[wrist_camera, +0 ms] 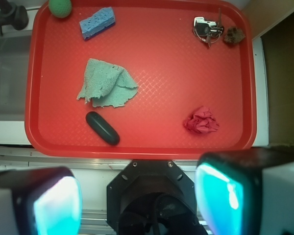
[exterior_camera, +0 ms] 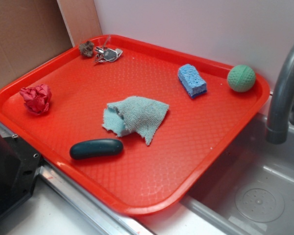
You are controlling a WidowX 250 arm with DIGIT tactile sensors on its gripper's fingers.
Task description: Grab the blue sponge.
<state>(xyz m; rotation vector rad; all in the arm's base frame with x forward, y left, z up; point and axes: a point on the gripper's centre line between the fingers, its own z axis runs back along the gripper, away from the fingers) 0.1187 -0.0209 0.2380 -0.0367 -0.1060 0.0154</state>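
The blue sponge (exterior_camera: 192, 81) is a small bright-blue porous block lying on the red tray (exterior_camera: 152, 181) at the far right, beside a green ball (exterior_camera: 241, 78). In the wrist view the sponge (wrist_camera: 97, 22) lies at the tray's top left, next to the ball (wrist_camera: 60, 7). My gripper (wrist_camera: 139, 200) is high above the robot base, well short of the tray and far from the sponge. Its two teal-padded fingers (wrist_camera: 56, 208) stand wide apart with nothing between them. The gripper does not show in the exterior view.
On the tray lie a pale teal cloth (exterior_camera: 134, 117), a dark teal oval bar (exterior_camera: 96, 148), a crumpled red paper (exterior_camera: 36, 99), keys (exterior_camera: 108, 54) and a brown lump (exterior_camera: 86, 48). A sink (exterior_camera: 255, 196) with a grey faucet (exterior_camera: 284, 93) is right of the tray.
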